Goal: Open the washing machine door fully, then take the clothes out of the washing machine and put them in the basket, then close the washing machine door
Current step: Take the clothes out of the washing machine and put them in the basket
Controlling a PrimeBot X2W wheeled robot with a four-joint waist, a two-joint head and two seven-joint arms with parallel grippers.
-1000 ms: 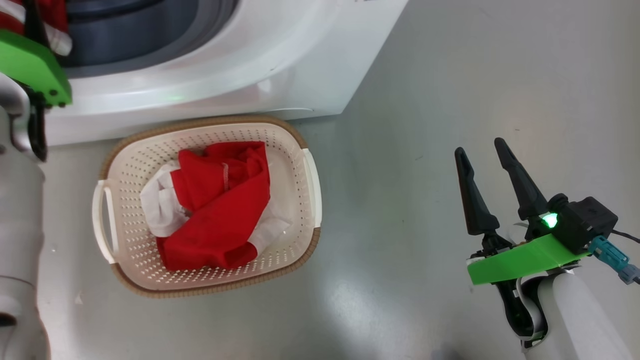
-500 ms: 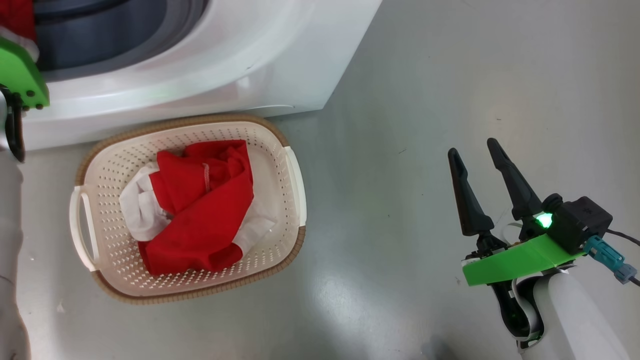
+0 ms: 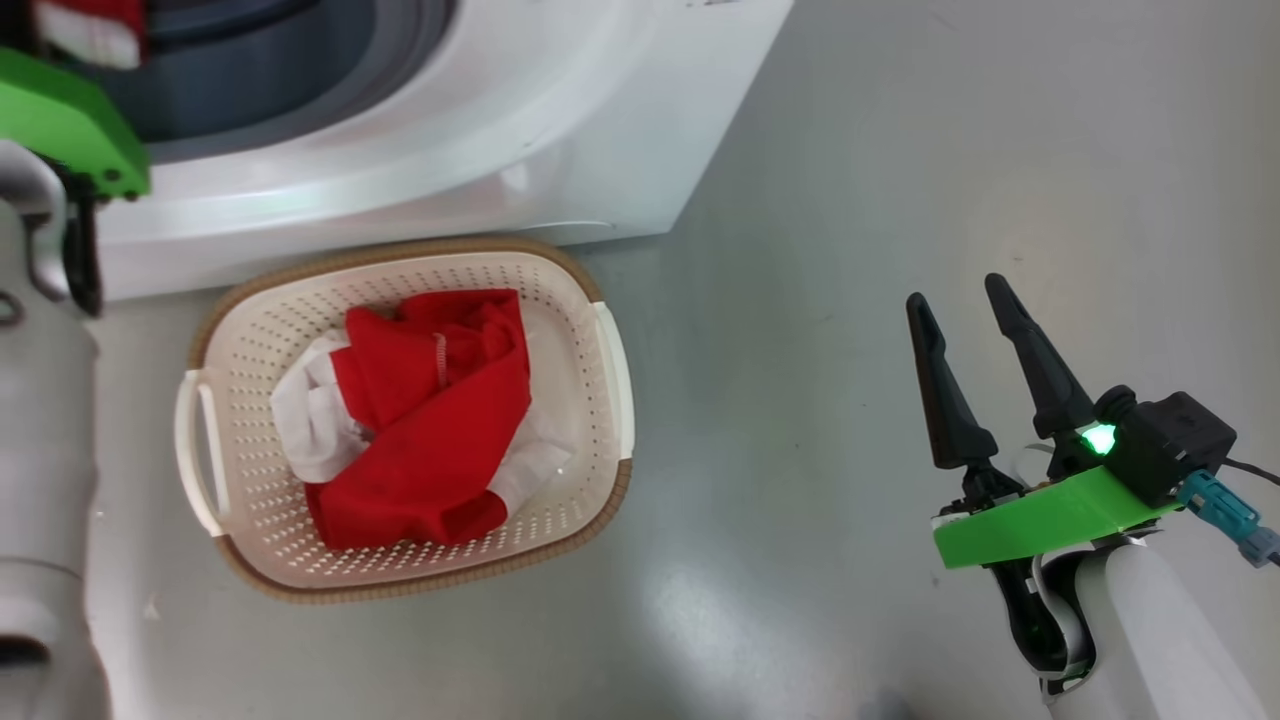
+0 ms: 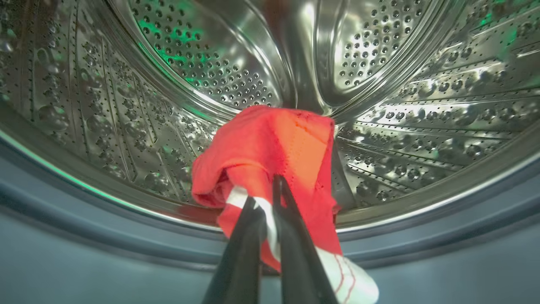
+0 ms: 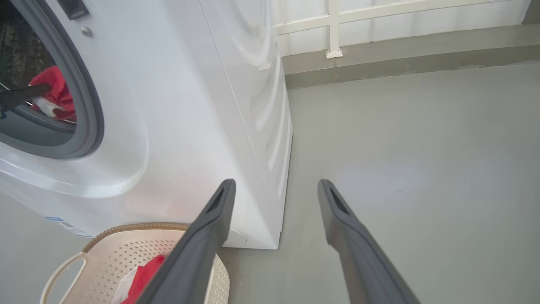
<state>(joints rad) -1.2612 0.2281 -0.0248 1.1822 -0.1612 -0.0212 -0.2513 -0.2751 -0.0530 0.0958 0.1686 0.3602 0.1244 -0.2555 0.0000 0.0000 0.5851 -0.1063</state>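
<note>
Now our left gripper [image 4: 265,192] has its two dark fingers pinched tight on a bright red garment with a white band [image 4: 274,143], held at the mouth of the shiny steel studded drum [image 4: 211,63] of the big white front-loading washing machine [image 3: 450,150]; our right gripper [image 3: 955,292] hangs over the grey floor [image 3: 850,200], fingers spread wide, holding nothing. Another red and white garment [image 3: 430,430] lies in the small cream-white perforated basket [image 3: 240,340] with a brown woven rim, just before the machine.
</note>
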